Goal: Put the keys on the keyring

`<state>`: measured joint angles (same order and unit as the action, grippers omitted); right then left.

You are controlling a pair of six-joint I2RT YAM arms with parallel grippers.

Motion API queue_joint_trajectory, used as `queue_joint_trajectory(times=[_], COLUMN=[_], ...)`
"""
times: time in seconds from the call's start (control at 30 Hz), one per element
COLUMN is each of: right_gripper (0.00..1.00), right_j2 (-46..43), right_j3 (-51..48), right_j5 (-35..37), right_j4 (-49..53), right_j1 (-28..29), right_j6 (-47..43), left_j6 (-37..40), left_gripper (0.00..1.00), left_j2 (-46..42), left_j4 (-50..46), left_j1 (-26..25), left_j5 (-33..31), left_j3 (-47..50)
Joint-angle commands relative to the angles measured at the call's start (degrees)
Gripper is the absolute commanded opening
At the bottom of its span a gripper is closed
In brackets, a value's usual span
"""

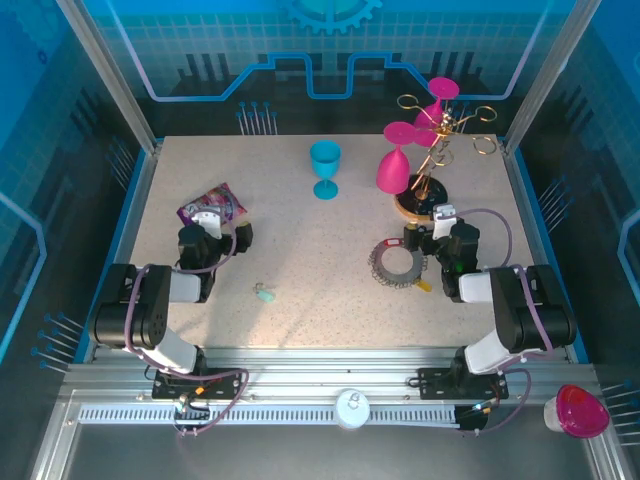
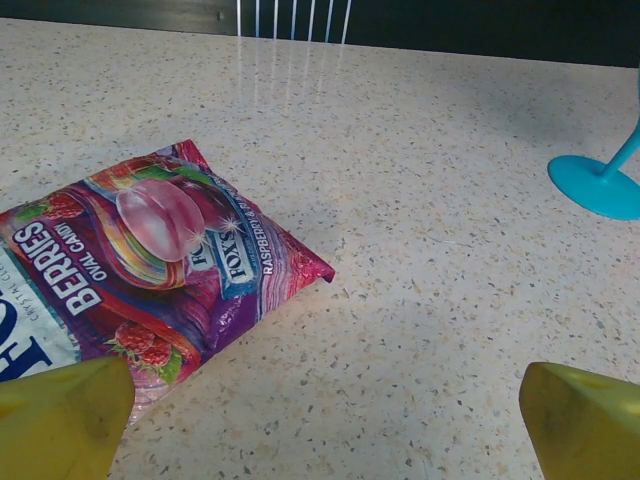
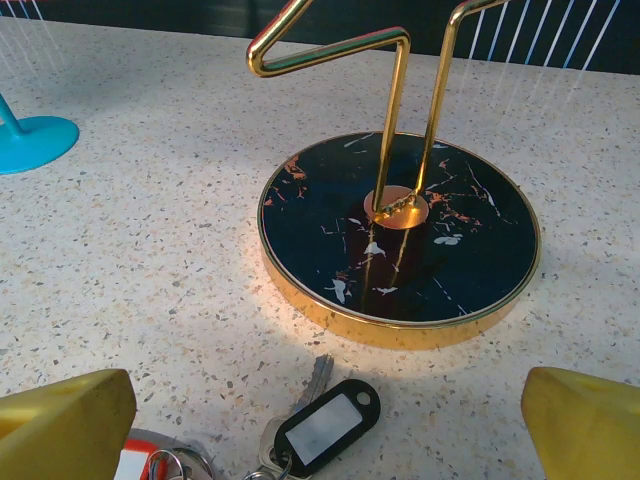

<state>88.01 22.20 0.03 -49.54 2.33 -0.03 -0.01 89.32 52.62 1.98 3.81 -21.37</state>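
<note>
The right gripper [image 1: 442,232] stands just before the dark round base [image 1: 418,207] of the golden glass rack. The grey keyring [image 1: 397,265] lies flat on the table [image 1: 300,230], just to the left of this gripper and a little back toward its arm. A yellow key [image 1: 424,285] lies at the ring's edge. The left gripper [image 1: 225,232] has a purple candy bag [image 1: 212,207] just in front of it, and a teal key [image 1: 264,293] lies alone behind it to its right.

The tabletop [image 1: 300,230] is beige with dark and white speckles. Candy bag [image 2: 150,270] is purple with rainbow swirls and red berries, goblet [image 1: 325,168] cyan, glasses [image 1: 393,172] hot pink. Rack [image 3: 393,110] is gold on a black base [image 3: 480,240] with white and orange marbling. Keyring [image 1: 397,265] grey, one loose key [image 1: 264,293] teal, tag [image 3: 325,422] black.
</note>
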Motion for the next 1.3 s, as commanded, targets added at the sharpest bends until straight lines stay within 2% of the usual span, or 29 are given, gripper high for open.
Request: queue_joint_trajectory(times=[0.0, 0.53, 0.93, 0.97, 1.03, 1.17, 1.27], right_gripper=[1.00, 1.00, 0.99, 0.97, 0.95, 0.95, 0.95], right_j2=[0.24, 0.24, 0.08, -0.21, -4.29, -14.97, -21.65], right_j3=[1.09, 0.93, 0.28, 0.13, 0.62, 4.20, 5.97], right_j5=[1.02, 1.07, -2.67, -2.79, -2.08, 2.05, 4.61], right_j4=[-0.65, -0.73, -1.94, -2.08, 1.66, 16.28, 24.98], right_j1=[0.58, 0.58, -1.44, -1.50, -1.46, -0.77, 0.37], right_j6=[-0.51, -0.52, 0.57, 0.76, 0.83, 1.49, 4.29], left_j6=[0.17, 0.01, -0.43, -0.38, -0.62, -1.22, -2.27], left_gripper=[0.99, 0.99, 0.99, 0.99, 0.99, 0.99, 0.99], left_j2=[-0.55, -0.55, -0.61, -0.68, -3.06, -11.84, -17.86], left_j4=[-0.15, -0.19, -0.09, 0.30, -0.39, -11.60, -15.30], left_j1=[-0.31, -0.31, -0.11, -0.13, -0.07, -0.09, -0.09], left_j5=[-0.91, -0.92, -1.79, -1.71, -2.33, -3.92, -3.85], left_j3=[-0.77, -0.74, -0.70, -0.49, 0.08, -2.19, -3.01])
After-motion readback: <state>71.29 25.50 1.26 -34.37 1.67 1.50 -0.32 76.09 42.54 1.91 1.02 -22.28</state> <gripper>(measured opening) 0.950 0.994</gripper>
